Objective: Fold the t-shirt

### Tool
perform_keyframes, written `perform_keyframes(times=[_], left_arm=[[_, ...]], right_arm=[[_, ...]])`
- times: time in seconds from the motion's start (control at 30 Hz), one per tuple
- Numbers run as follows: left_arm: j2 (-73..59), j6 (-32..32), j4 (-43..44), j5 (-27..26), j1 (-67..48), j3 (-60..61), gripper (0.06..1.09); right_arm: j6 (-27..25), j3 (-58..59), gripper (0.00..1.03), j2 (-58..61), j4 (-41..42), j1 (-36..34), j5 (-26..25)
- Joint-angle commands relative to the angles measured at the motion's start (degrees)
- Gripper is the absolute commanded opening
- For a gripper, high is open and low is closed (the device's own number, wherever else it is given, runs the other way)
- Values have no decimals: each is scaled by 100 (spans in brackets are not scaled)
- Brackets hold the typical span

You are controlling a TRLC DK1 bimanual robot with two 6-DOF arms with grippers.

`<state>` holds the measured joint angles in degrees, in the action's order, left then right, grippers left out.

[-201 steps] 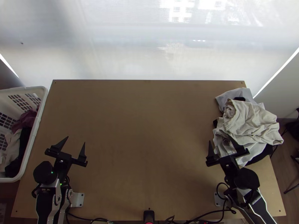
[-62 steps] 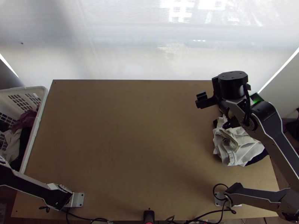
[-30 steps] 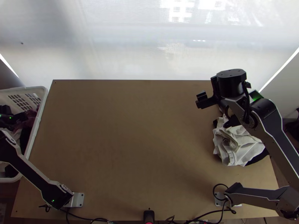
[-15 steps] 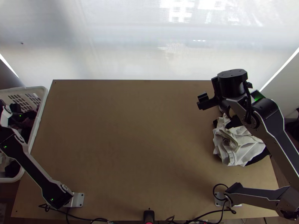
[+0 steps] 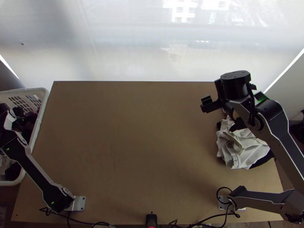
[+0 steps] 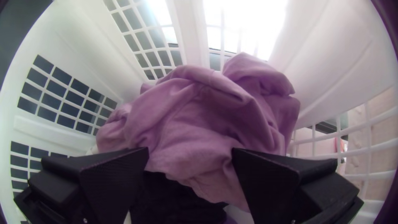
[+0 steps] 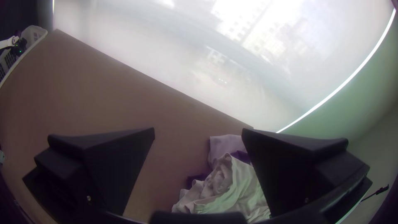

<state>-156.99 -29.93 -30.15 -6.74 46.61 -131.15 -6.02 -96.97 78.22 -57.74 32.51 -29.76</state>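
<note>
**Inside the basket (image 6: 327,62), mauve cloth (image 6: 207,112) is faced by the left end effector (image 6: 190,151)**

In the left wrist view, the fingers are spread and nothing is gripped. The mauve cloth, presumably the t-shirt to be folded, is bunched straight ahead of the gap, its mass running past both fingertips. No clear long axis is offered; its broadest stretch lies roughly parallel to the line joining the tips, so a short forward advance and a pinch seem called for. Whether the cloth is touched cannot be told. Dark cloth (image 6: 174,197) is seen between the fingers, bordering the mauve folds, and could be caught as well.

In the top view, the basket is placed just beyond the left edge of the table (image 5: 133,133). The left arm (image 5: 36,176) is extended over that edge, so by far the nearer approach is given to it. The right arm (image 5: 279,129) is held across the table, above the pale pile (image 5: 245,150).

In the right wrist view, the right end effector (image 7: 199,130) is wide apart and empty, with the pile beyond it; no part in the coming grasp seems needed.
</note>
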Motion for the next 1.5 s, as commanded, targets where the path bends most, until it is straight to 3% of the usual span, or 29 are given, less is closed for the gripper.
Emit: perform_keyframes(times=[0.0, 0.27, 0.37, 0.47, 0.6, 0.7, 0.97, 1.2, 1.47], left_arm=[[-130, -127, 378, 279, 24, -16, 102], [-253, -188, 361, 314, 85, 2, 81], [-315, -197, 343, 332, 94, 20, 79], [-359, -223, 352, 340, 103, 28, 63], [-385, -188, 378, 332, 111, 28, 26], [-385, -188, 335, 323, 120, 37, 10], [459, 128, -500, 156, 226, 143, 10], [2269, 295, -1617, -539, 182, 441, 10], [4273, 251, -3462, -1251, -495, 503, 10]], right_arm=[[-4, 2, 98, 10, -18, 1, -4], [-4, -6, 98, 18, -27, 1, -4], [-4, -6, 98, 18, -27, 1, -4], [-4, -6, 98, 18, -36, 1, -4], [-4, -6, 98, 18, -54, 1, -4], [-13, -6, 98, 18, -54, 1, -4], [-4, 2, 98, 36, -36, 10, 5], [-4, 46, 98, 80, 34, 27, 14], [-4, 117, 98, 159, 61, 150, 40]])
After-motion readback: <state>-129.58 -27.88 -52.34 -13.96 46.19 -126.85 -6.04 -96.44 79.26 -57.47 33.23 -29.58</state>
